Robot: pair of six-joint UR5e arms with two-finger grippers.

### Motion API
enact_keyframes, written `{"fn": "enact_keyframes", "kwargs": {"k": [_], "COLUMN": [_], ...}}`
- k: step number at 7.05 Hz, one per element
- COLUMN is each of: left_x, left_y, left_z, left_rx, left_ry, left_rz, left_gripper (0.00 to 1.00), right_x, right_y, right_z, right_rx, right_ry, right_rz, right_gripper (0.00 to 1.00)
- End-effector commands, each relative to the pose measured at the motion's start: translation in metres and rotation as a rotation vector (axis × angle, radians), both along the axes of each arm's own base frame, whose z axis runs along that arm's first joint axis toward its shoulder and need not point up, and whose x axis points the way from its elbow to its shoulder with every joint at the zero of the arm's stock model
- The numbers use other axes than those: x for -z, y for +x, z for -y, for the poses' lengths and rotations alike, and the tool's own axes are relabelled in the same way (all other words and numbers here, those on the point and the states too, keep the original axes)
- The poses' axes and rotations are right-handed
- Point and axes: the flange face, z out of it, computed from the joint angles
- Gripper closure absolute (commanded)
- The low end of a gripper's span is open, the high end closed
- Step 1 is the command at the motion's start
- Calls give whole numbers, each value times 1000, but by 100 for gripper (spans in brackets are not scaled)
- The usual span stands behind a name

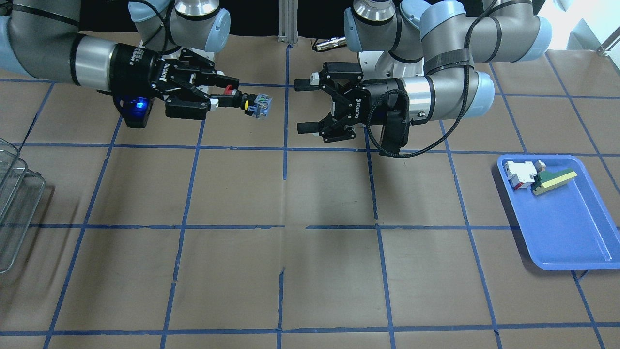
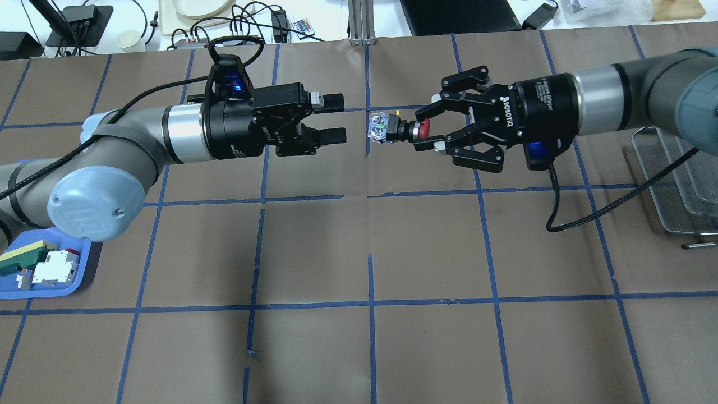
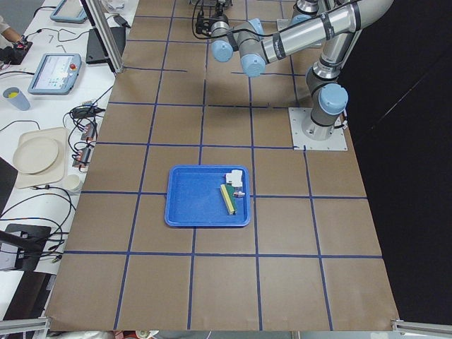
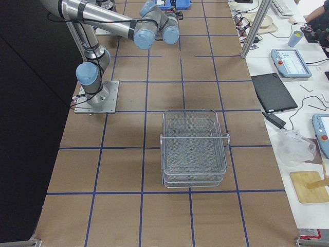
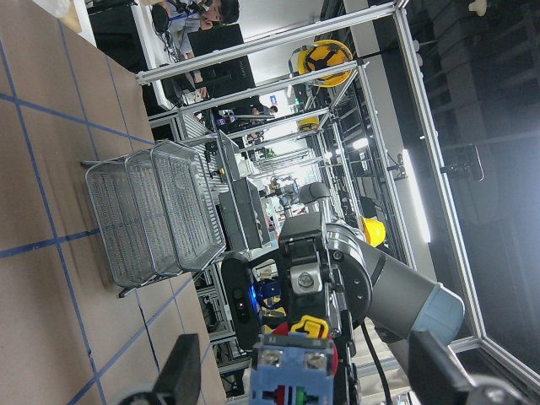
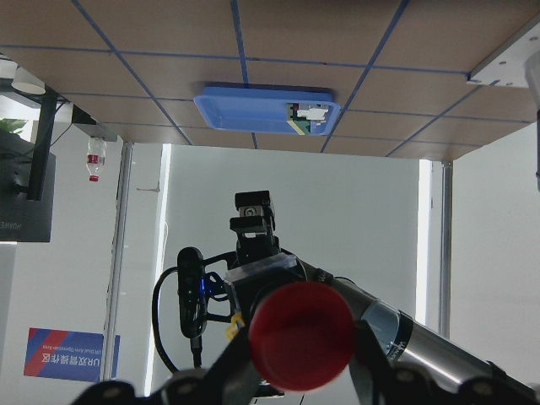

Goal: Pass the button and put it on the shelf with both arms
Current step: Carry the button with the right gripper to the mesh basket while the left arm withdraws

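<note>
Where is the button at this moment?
In the overhead view the right gripper holds the button in the air near the centre, facing the open left gripper across a gap.

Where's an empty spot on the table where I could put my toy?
The middle of the table, between the shelf and the blue tray, is bare. Crowded: near the robot, where the right pincer holds the button facing the open left pincer.

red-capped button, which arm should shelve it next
Right. The right gripper, jaws shut, holds the red-capped black push-button; the silver wire mesh shelf stands on its side; the left gripper is open.
</note>
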Motion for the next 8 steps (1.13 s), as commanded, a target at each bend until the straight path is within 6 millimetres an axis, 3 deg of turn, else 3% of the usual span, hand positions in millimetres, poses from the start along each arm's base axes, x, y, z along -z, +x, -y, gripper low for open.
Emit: {"fn": "enact_keyframes", "kwargs": {"k": [1, 2, 3, 4, 6, 7, 8], "left_x": [6, 25, 22, 3, -46, -87, -129], "left_y": [18, 48, 66, 88, 98, 92, 91], "left_z": [26, 43, 51, 57, 49, 30, 24], "left_rx": [-21, -74, -104, -134, -107, -103, -87], "left_ry": [95, 119, 115, 107, 112, 124, 110], "left_rz": [283, 401, 465, 617, 1001, 1130, 1299], "left_gripper": [0, 0, 0, 0, 0, 0, 0], "right_x": [-45, -52, -50, -55, -67, -74, -72], "right_y": [-56, -75, -101, -139, -204, -228, -254], "right_z": [13, 20, 33, 48, 53, 59, 66], "right_rx": [-165, -352, -585, -767, -1210, -1382, -1456], "right_ry": [-217, -361, -480, -570, -727, -797, -813], "right_rz": [-301, -446, -580, -731, -934, -1009, -1082], "right_gripper": [100, 100, 100, 100, 100, 100, 100]}}
